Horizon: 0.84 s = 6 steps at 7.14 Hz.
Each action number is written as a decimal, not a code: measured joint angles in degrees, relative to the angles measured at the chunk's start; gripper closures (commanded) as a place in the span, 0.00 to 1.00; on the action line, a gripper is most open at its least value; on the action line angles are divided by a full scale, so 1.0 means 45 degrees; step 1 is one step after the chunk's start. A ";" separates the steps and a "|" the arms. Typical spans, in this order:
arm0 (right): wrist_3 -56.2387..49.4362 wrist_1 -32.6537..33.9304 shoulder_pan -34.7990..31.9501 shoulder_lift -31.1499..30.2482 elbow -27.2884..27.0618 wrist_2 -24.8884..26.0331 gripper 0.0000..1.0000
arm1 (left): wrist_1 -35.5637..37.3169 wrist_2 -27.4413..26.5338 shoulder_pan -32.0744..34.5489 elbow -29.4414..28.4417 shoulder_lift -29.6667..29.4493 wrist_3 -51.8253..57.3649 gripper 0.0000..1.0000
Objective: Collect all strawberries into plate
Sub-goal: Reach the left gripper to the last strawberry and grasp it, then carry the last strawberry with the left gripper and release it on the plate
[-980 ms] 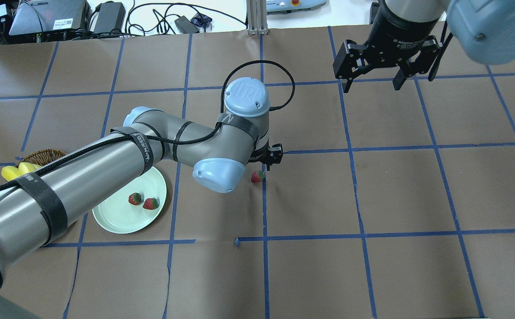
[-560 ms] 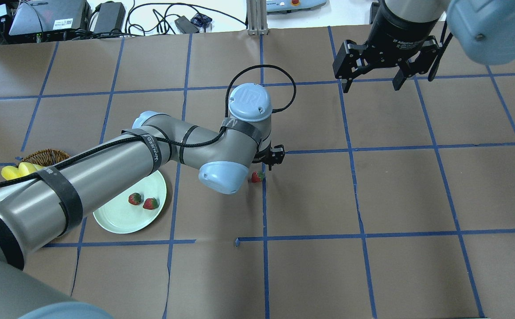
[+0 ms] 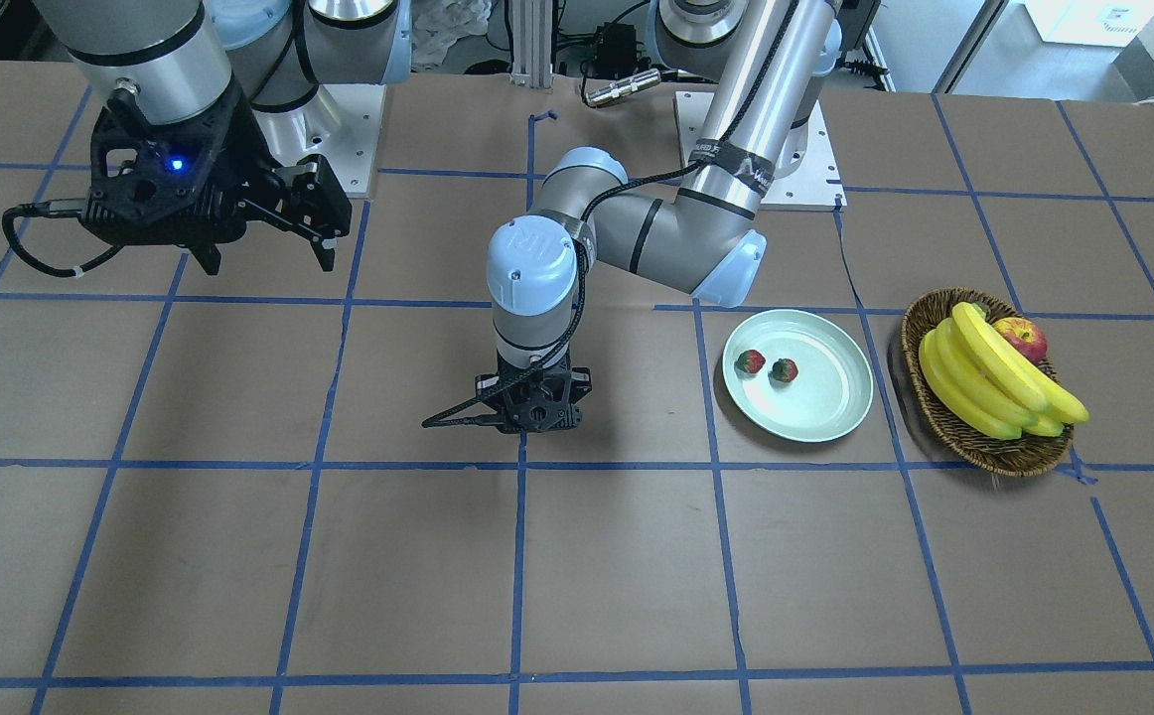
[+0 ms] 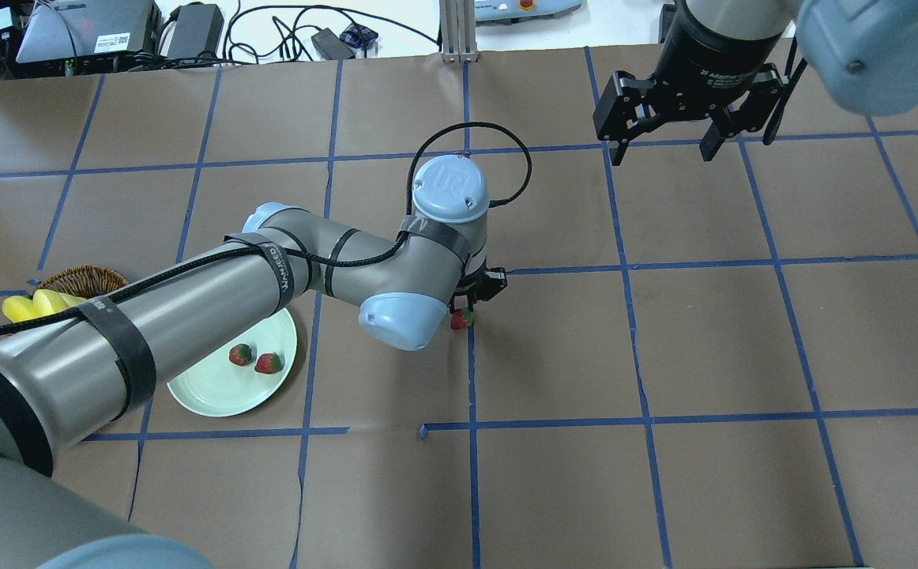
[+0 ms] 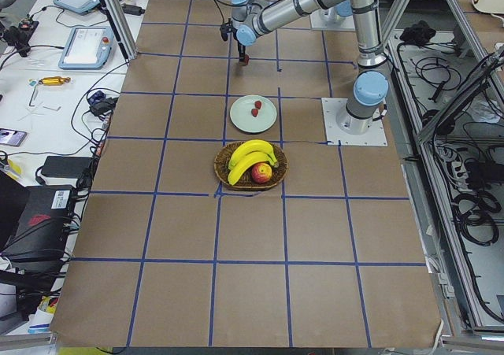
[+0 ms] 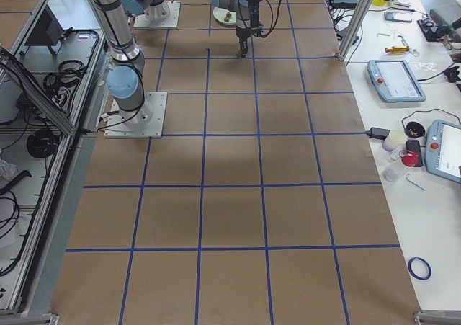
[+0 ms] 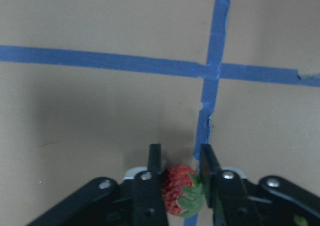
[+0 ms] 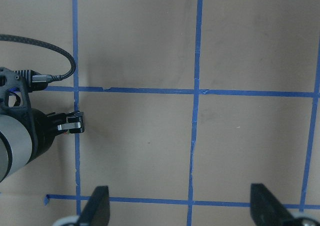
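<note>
One strawberry (image 7: 179, 193) lies on the brown paper beside a blue tape line. My left gripper (image 7: 181, 156) points straight down and is closing on it, one finger on each side. From overhead, this strawberry (image 4: 461, 319) peeks out under the left gripper (image 4: 467, 307). In the front-facing view the gripper hides it. Two more strawberries (image 4: 241, 355) (image 4: 269, 363) rest in the pale green plate (image 4: 210, 391), to the gripper's left. My right gripper (image 4: 662, 155) hangs open and empty high over the far right of the table.
A wicker basket (image 3: 986, 445) holding bananas (image 3: 984, 382) and an apple (image 3: 1022, 338) stands just left of the plate (image 3: 820, 402). My left forearm (image 4: 190, 308) passes over part of the plate and basket. Cables and electronics lie beyond the table's far edge.
The left arm has lowered and shifted slightly, bringing its gripper down around the strawberry on the paper. The right arm has not moved.
</note>
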State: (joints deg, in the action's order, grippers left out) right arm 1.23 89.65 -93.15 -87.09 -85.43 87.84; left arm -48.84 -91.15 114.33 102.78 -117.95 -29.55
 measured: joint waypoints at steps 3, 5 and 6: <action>0.0000 0.0000 0.0002 0.0011 0.0007 -0.0004 0.00 | -0.1515 -0.0983 -0.1057 -0.0020 0.1141 0.2116 0.90; 0.0000 0.0000 -0.0002 0.0011 0.0014 0.0004 0.00 | -0.3311 -0.1541 -0.2692 0.0473 0.2357 0.4603 0.94; 0.0000 0.0000 0.0001 0.0020 0.0023 0.0013 0.00 | -0.3551 -0.1866 -0.3627 0.1182 0.2904 0.5923 0.95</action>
State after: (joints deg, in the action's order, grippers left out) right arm 1.23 89.65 -93.15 -87.00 -85.32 87.90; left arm -64.82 -99.55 98.01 108.10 -104.88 -2.90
